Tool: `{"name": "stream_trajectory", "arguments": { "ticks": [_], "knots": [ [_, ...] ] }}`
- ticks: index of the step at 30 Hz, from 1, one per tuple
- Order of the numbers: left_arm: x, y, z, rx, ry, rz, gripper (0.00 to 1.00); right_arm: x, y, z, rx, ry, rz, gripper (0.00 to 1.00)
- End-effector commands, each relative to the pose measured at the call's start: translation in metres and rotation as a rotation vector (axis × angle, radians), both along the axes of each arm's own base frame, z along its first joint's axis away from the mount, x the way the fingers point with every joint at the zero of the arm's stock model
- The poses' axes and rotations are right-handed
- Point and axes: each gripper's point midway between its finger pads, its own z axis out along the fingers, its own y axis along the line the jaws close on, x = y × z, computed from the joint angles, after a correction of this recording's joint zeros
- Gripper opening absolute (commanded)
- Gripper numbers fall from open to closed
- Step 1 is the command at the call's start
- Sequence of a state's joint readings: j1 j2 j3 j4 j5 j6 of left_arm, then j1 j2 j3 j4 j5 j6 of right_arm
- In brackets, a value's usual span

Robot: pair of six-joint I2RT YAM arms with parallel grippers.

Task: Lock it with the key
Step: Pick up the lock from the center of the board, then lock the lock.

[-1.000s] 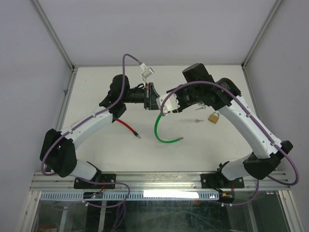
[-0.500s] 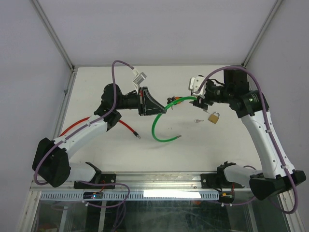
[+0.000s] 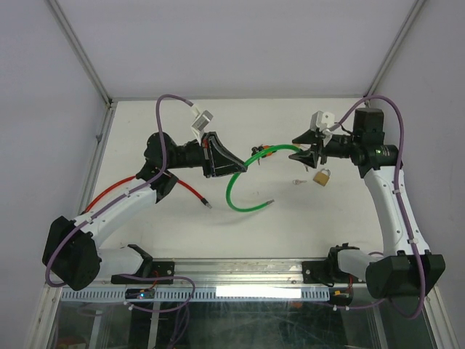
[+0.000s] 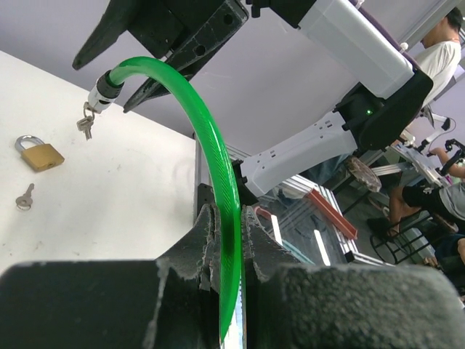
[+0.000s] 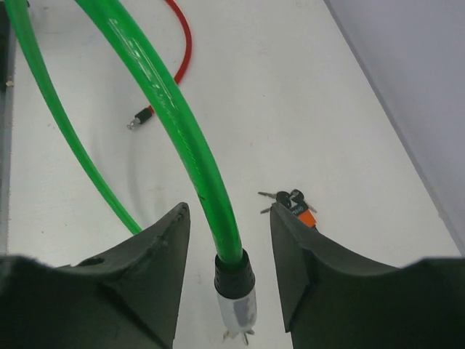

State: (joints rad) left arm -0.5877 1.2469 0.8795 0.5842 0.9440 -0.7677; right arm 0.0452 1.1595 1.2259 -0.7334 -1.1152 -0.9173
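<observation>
Left pincer (image 4: pixel 227 218) stays clenched on the green cable (image 3: pixel 240 182); my right pincer (image 5: pixel 229 240), released, has swung back near the padlock (image 3: pixel 322 175), straddling the cable tip (image 5: pixel 234 291). I judge the key (image 3: pixel 297 182) beside the padlock untouched, locking not begun.

White table (image 3: pixel 290 225) carries padlock (image 3: pixel 322 175), loose key (image 3: pixel 298 182), red cable (image 3: pixel 190 190).

A: Where's the padlock (image 3: pixel 322 175)?
B: Brass, flat on the counter (image 3: pixel 290 233) toward the right edge; a small key (image 3: pixel 297 182) lies near it, apart.
A: And the cable (image 3: pixel 229 193)?
B: Green, arcing above mid-counter, one end low, the other raised with keys (image 4: pixel 86 125) dangling from it.
</observation>
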Motion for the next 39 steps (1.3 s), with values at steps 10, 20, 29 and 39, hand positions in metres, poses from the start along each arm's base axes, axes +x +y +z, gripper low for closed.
{"name": "stream_trajectory", "arguments": {
  "ticks": [10, 20, 29, 39],
  "knots": [
    [-0.006, 0.010, 0.034, -0.105, -0.120, 0.030, 0.00, -0.018, 0.013, 0.028, 0.087, -0.132, 0.138, 0.08],
    [0.017, 0.017, 0.012, -0.068, -0.151, 0.106, 0.45, -0.010, 0.000, 0.047, -0.078, -0.263, 0.111, 0.00],
    [0.056, 0.049, 0.047, -0.067, -0.452, 0.445, 0.99, -0.019, 0.020, 0.043, -0.377, -0.325, 0.208, 0.00],
    [0.056, 0.019, 0.046, 0.087, -0.480, 0.279, 0.90, -0.025, 0.058, 0.029, -0.604, -0.388, 0.288, 0.00]
  ]
}}
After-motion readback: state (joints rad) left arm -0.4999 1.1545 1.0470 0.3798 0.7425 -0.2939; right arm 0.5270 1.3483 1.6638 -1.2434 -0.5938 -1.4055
